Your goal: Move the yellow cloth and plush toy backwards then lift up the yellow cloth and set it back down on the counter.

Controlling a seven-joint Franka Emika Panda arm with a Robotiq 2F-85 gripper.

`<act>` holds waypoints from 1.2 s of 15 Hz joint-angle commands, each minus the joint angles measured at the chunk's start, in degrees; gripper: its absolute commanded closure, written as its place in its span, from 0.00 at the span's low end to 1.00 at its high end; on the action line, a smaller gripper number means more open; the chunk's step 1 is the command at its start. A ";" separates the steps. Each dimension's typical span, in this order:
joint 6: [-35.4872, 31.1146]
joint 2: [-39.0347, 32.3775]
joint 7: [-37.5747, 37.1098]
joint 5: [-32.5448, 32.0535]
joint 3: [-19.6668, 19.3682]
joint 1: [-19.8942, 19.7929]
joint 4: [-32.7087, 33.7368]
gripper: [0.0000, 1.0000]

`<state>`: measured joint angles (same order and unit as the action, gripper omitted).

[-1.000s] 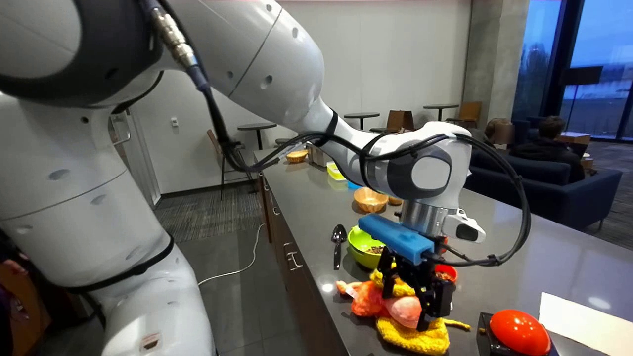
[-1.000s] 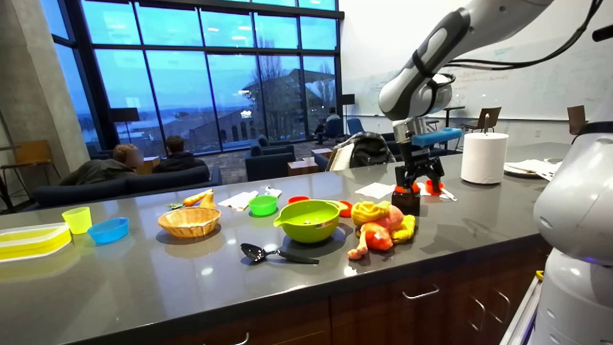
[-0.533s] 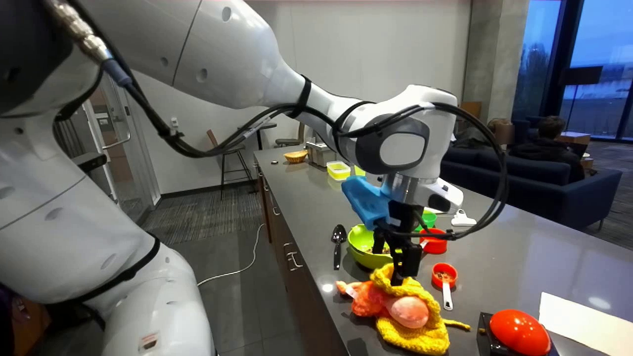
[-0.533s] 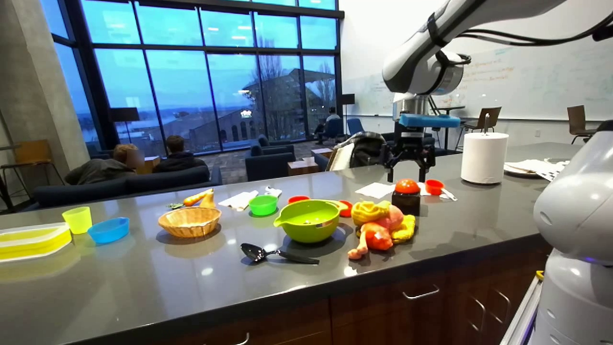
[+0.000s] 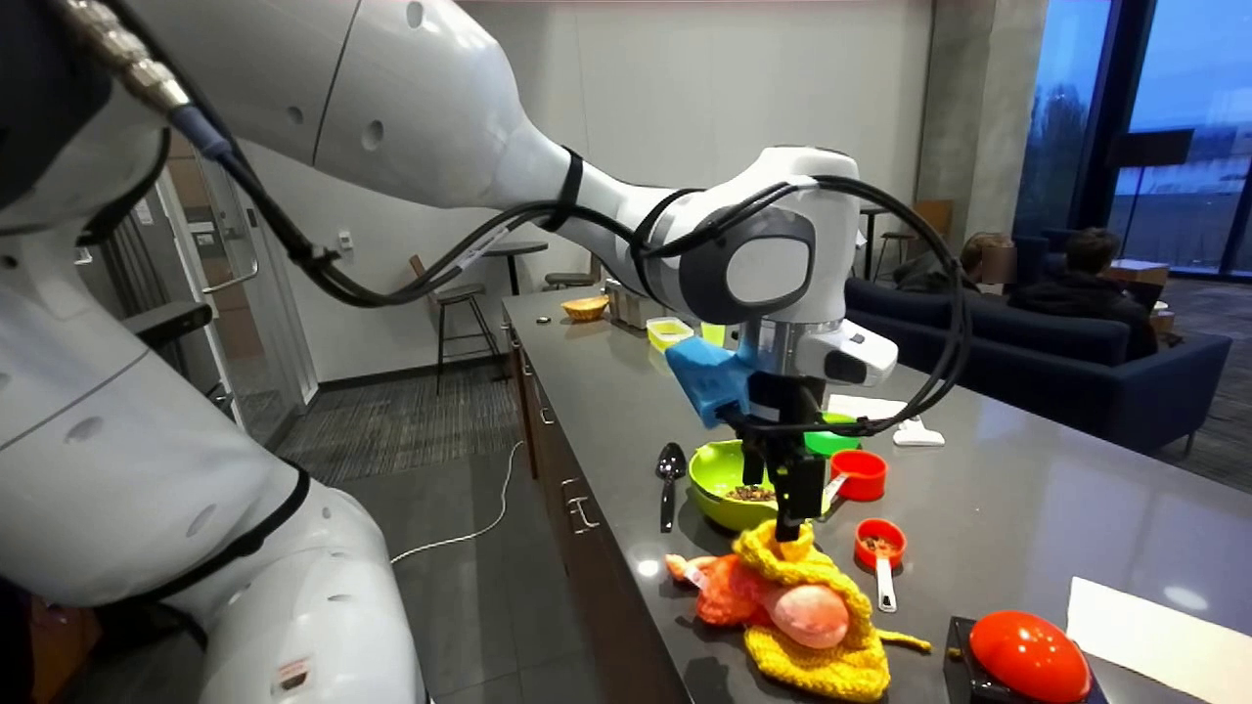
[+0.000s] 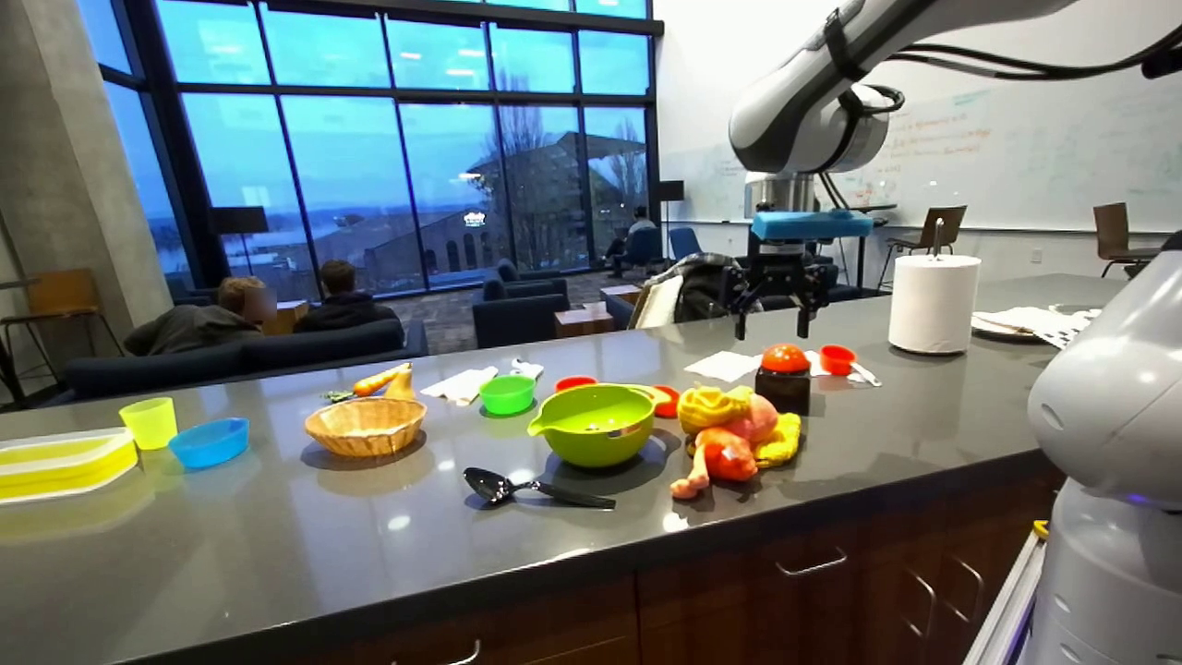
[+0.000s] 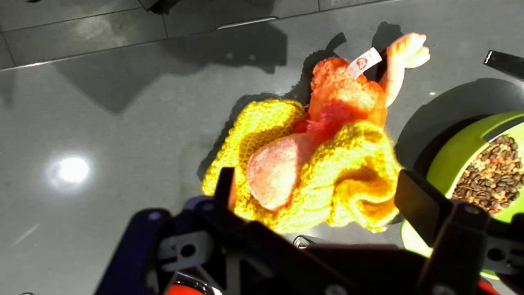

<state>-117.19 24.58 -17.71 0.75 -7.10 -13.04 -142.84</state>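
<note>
The knitted yellow cloth lies bunched on the counter, folded partly over and under the plush toy. The orange and pink toy lies on its side with its limb towards the counter's near edge; cloth and toy show in both exterior views. My gripper is raised above the counter, open, with nothing held. In the wrist view the jaws of my gripper stand wide apart, with the cloth and the toy's pink part below and beyond them.
A green bowl with beans stands beside the cloth. A black spoon lies near the front edge. A red button on a black base and red measuring cups stand around. A paper towel roll stands further along.
My gripper has risen from beside the toy and cloth to well above the counter, and shifted slightly towards the bowl. The cloth and toy have not visibly moved.
</note>
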 commanded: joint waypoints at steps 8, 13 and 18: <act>-14.91 -19.17 1.38 9.80 -1.37 2.33 6.46 0.00; -8.58 -24.06 -3.65 7.86 -3.35 0.62 10.10 0.00; -5.63 -26.79 -2.19 11.73 -4.72 0.55 11.67 0.00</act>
<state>-124.50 -0.42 -20.25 9.80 -11.45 -12.52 -132.69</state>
